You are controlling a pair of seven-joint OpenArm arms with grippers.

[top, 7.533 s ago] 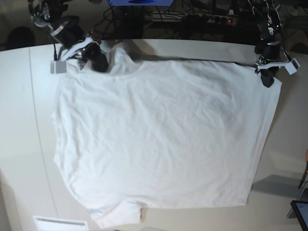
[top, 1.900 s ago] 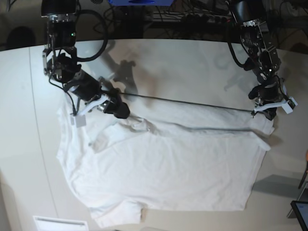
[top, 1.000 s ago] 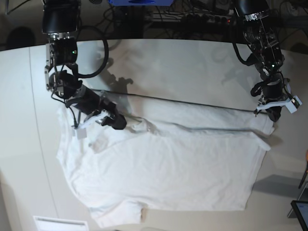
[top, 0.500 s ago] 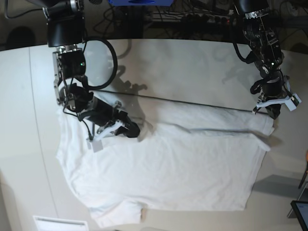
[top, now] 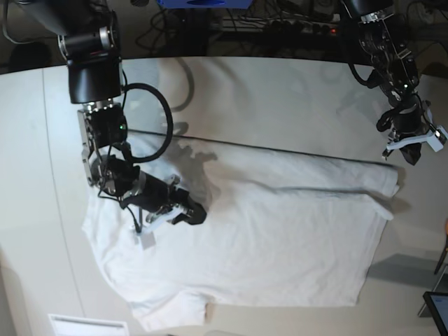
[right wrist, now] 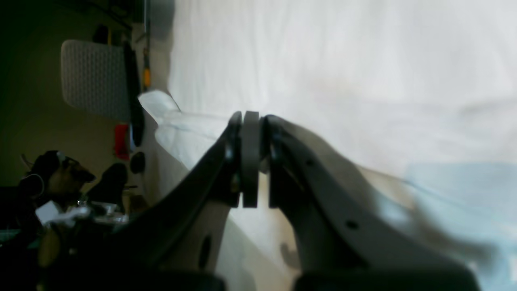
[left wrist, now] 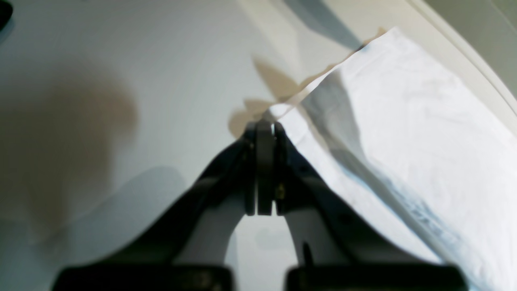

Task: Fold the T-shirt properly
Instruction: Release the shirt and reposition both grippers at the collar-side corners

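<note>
Now the T-shirt [top: 266,231] is half folded; left gripper [top: 414,155] and right gripper [top: 196,214] pressed together, apparently empty; fresh edge grasps are needed next.

- my right arm [top: 94,63] is a thick black cylinder of stacked segments, with a black cable looping off its side and a small green light on its lower segment.
- my right gripper [top: 196,215] is black with white side plates; at the wrist camera its dark fingers [right wrist: 291,169] show small round holes and flank a flat grey pad.
- my left gripper [top: 414,155] is black too, with white plates at its base; its fingers [left wrist: 299,178] taper toward the tips.
</note>
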